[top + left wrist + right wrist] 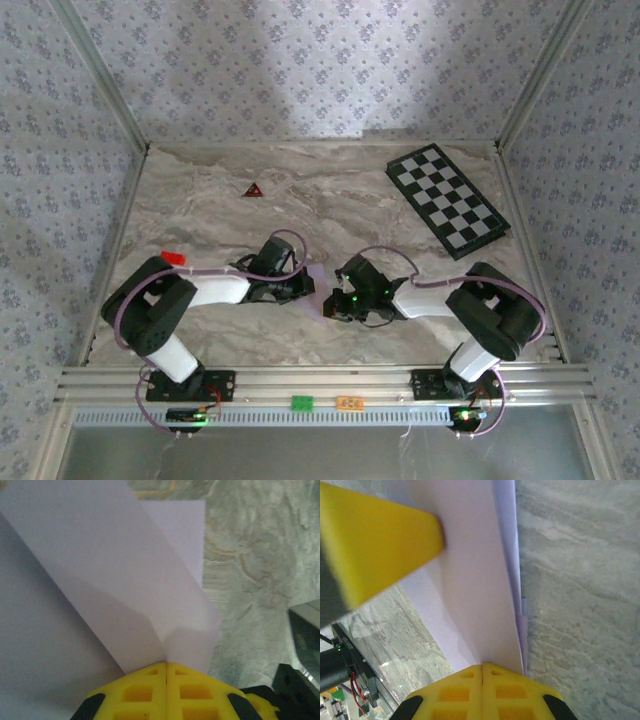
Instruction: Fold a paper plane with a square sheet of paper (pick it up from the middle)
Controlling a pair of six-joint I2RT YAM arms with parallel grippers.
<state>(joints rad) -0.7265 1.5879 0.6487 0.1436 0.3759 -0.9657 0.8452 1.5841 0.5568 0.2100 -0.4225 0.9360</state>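
Left arm point(225, 290) and right arm point(430, 298) reach inward, and their wrists meet over the near middle of the table point(330, 200). The paper point(318, 290) sits between them, with only a lilac sliver visible from above.

Left jaws: closed flat together, pinching a folded corner of the paper point(125, 580). Folded layers fan away from the grip, and one straight edge lies over the marbled top.

Right jaws: closed likewise, gripping the paper point(475, 580) at a long fold. At least two layers show along the right edge. A yellow finger point(380, 540) of the left arm presses the same sheet from the upper left.

You cannot tell whether the paper touches the table.

The board point(448, 200) lies at the far right and the red triangle point(254, 190) at the far middle, both well apart from the paper.
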